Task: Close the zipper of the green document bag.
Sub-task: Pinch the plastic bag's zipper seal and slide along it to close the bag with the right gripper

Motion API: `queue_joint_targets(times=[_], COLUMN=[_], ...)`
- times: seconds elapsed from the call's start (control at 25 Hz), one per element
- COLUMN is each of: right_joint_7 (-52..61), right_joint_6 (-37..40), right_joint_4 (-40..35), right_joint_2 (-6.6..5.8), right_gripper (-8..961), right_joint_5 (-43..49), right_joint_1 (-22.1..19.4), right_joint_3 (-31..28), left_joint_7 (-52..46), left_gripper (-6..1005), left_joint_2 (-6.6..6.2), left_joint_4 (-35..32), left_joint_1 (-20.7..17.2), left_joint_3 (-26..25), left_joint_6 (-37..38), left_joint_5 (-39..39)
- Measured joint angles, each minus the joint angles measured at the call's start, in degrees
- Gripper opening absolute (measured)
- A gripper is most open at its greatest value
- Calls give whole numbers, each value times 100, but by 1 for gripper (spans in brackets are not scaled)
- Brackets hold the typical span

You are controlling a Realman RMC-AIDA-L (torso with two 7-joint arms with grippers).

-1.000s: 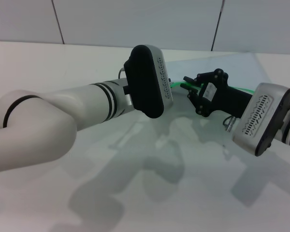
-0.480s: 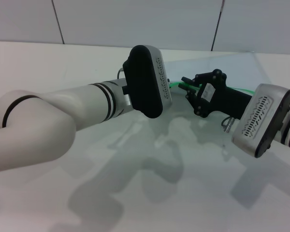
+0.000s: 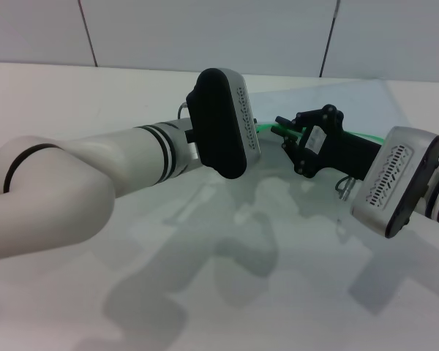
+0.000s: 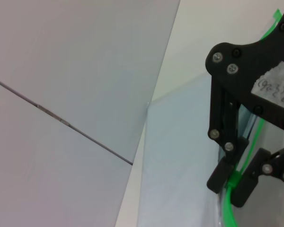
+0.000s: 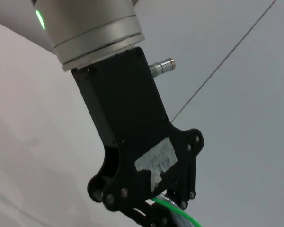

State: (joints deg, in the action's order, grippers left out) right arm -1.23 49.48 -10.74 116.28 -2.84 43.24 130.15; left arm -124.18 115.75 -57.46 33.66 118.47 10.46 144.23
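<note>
Green zipper [image 4: 244, 160] edging runs along the translucent green document bag [image 4: 180, 156], lying on the white worktop [image 3: 205, 292] toward one o'clock. Right gripper [image 4: 233, 182] has its fingers [image 4: 218, 174] pinched on the zipper. Left gripper [image 5: 154, 215] meets the strip too; its fingers are closed on it.

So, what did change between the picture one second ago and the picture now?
The right pincer stayed where it was, with its fingers closed on the green strip. The left pincer kept its grip on the same strip, and the green document bag lay as it was.
</note>
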Motion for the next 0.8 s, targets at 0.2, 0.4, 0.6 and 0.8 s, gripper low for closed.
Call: queue_joint_targets(times=[0.2, 0.4, 0.6, 0.8], right_joint_7=[0, -122, -137, -148], right_joint_6=[0, 0, 0, 0], right_joint_4=[1, 1, 4, 20], right_joint_2=[0, 0, 0, -2], right_gripper=[87, 81, 81, 86], right_joint_5=[6, -5, -17, -16], right_joint_1=[0, -5, -20, -81], right_joint_3=[0, 0, -50, -222], left_joint_7=[7, 8, 8, 8], left_gripper=[55, 55, 54, 55], left_joint_2=[0, 0, 0, 1], left_joint_4=[-8, -11, -11, -30], left_joint_1=[0, 0, -1, -64], left_joint_3=[0, 0, 0, 0], left_joint_6=[0, 0, -1, -22], left_joint_5=[0, 0, 0, 1])
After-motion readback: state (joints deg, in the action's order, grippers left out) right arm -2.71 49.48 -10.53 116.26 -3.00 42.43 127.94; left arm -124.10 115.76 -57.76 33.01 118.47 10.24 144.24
